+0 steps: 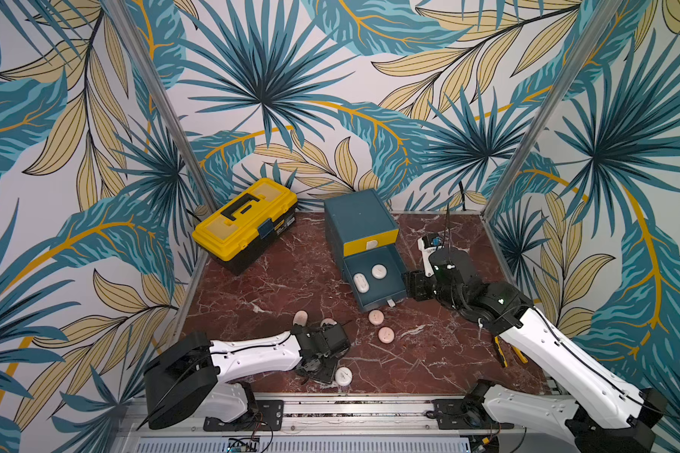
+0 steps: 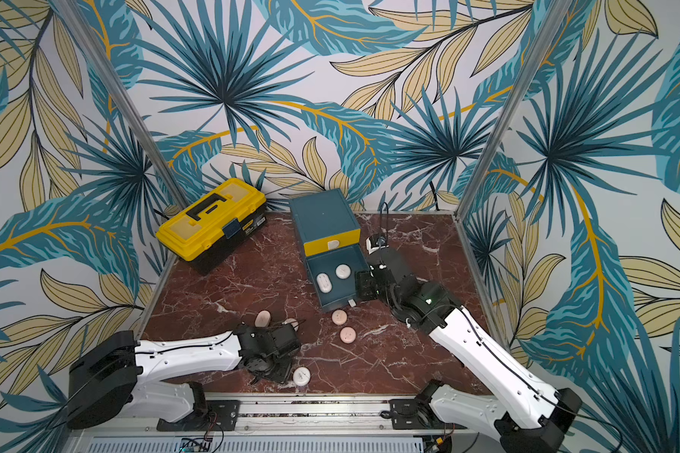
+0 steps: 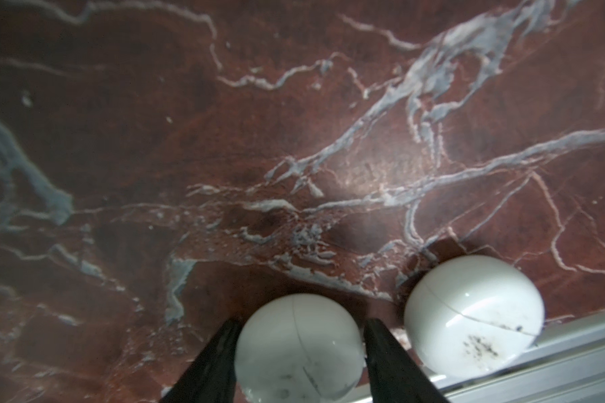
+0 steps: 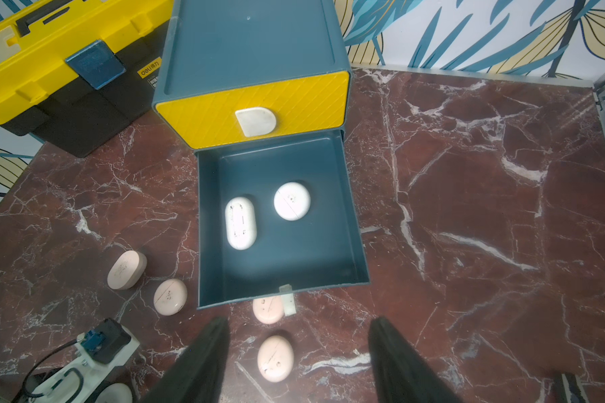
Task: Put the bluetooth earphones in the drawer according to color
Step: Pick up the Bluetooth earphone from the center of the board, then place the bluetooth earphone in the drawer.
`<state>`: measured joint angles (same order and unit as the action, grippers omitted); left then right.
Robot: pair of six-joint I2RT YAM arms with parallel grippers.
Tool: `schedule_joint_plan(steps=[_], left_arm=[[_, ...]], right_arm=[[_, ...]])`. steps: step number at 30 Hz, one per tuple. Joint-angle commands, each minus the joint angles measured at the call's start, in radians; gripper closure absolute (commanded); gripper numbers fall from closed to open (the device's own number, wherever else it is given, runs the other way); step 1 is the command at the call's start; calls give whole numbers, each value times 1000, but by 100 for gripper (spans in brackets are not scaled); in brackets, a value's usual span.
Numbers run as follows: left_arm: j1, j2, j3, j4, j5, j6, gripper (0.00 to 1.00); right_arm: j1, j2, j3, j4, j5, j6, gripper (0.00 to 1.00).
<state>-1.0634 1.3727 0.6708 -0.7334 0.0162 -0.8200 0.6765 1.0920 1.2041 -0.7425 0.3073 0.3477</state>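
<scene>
My left gripper [image 3: 303, 322] is low at the table's front edge, its black fingers [image 3: 220, 352] pressed on both sides of a white earphone case [image 3: 297, 349]. A second white case [image 3: 474, 314] lies just beside it and shows in a top view [image 1: 343, 376]. The teal chest [image 1: 356, 219] has its bottom drawer [image 4: 355, 226] pulled out, with two white cases [image 4: 241, 223] [image 4: 291, 201] inside. My right gripper [image 4: 299, 324] hangs open and empty to the right of the drawer's front. Pink cases [image 4: 275, 357] [image 4: 268, 308] [image 4: 170, 296] lie on the marble.
A yellow toolbox [image 1: 244, 221] stands at the back left. An aluminium rail [image 1: 330, 408] runs along the table's front edge, close to the left gripper. Metal posts [image 1: 527, 129] frame the sides. A yellow-handled tool [image 1: 501, 353] lies under the right arm.
</scene>
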Motion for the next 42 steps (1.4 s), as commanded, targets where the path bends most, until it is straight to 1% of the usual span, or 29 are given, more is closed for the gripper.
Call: schedule_joint_plan(steps=[1, 5, 9, 12, 16, 19, 21, 23, 27, 32, 34, 42], left_arm=[[-4, 1, -27, -2, -2, -4, 43], [-3, -7, -37, -18, -3, -2, 46], [-6, -27, -12, -50, -20, 4, 55], [-11, -73, 69, -133, -66, 29, 57], [-17, -131, 223, -237, -146, 82, 57], [-15, -139, 336, -272, -192, 130, 57], [-16, -119, 408, -265, -212, 167, 57], [-14, -75, 488, -244, -244, 211, 57], [-6, 64, 701, -200, -304, 314, 57], [56, 296, 981, -176, -265, 425, 57], [81, 404, 1111, -201, -243, 455, 57], [139, 757, 1515, -301, -197, 509, 57]], right_arm=[[3, -16, -22, -20, 7, 7, 32], [3, -14, -22, -18, 5, 7, 32], [2, -16, -22, -17, 4, 7, 32], [3, -19, -20, -20, 3, 8, 32], [2, -28, -17, -21, 11, 7, 32], [2, -45, -20, -24, 27, 13, 32], [3, -64, -22, -23, 51, 20, 32], [3, -94, -27, -22, 88, 31, 32], [3, -154, -35, -21, 144, 42, 31], [2, -208, -51, -27, 168, 55, 31], [2, -229, -61, -31, 174, 62, 31], [2, -297, -102, -39, 201, 80, 31]])
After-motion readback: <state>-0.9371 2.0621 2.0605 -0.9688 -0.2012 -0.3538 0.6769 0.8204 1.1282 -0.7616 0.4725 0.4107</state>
